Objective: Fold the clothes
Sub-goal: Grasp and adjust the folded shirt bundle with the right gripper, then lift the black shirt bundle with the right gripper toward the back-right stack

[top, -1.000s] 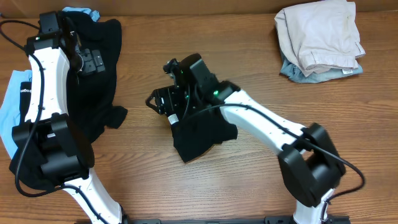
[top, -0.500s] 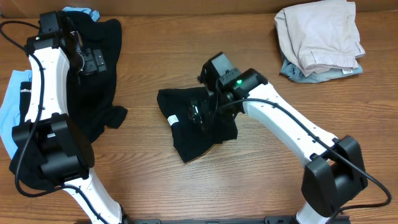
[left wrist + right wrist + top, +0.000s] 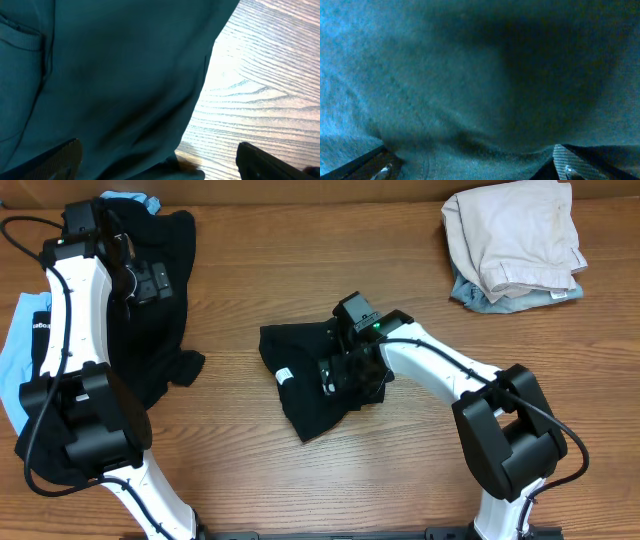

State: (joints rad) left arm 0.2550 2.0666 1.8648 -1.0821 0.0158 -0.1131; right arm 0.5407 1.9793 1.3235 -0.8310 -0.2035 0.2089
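Blue cloth (image 3: 12, 365) is lying at the far left edge of the table (image 3: 400, 490), just beside the big black garment (image 3: 165, 330), and we are judging both to be waiting their turn. We are hanging our left gripper (image 3: 145, 280) over that garment's upper part. In the left wrist view its fingers (image 3: 55, 159) are showing wide apart with nothing pinched between them, dark cloth below on one side and bare wood on the other. We are reading this as a parked pose that is leaving the middle of the table free for the other arm. At the centre, the small black garment (image 3: 310, 395) is lying in a rough, partly folded slab with a white tag (image 3: 284, 376) turned up, well apart from the other clothes, likely so that it has room for folding. We are resting our right gripper (image 3: 338, 368) on its right half. Cloth is filling the right wrist view and the fingers (image 3: 567, 162) are sitting spread at the lower corners, gripping nothing, so we are probably pressing a fold flat or feeling for an edge, though we cannot tell which. At the far right, the beige stack (image 3: 515, 235) is sitting on a grey-blue piece (image 3: 478, 295) near the back edge, seemingly finished work that is being kept out of the way.
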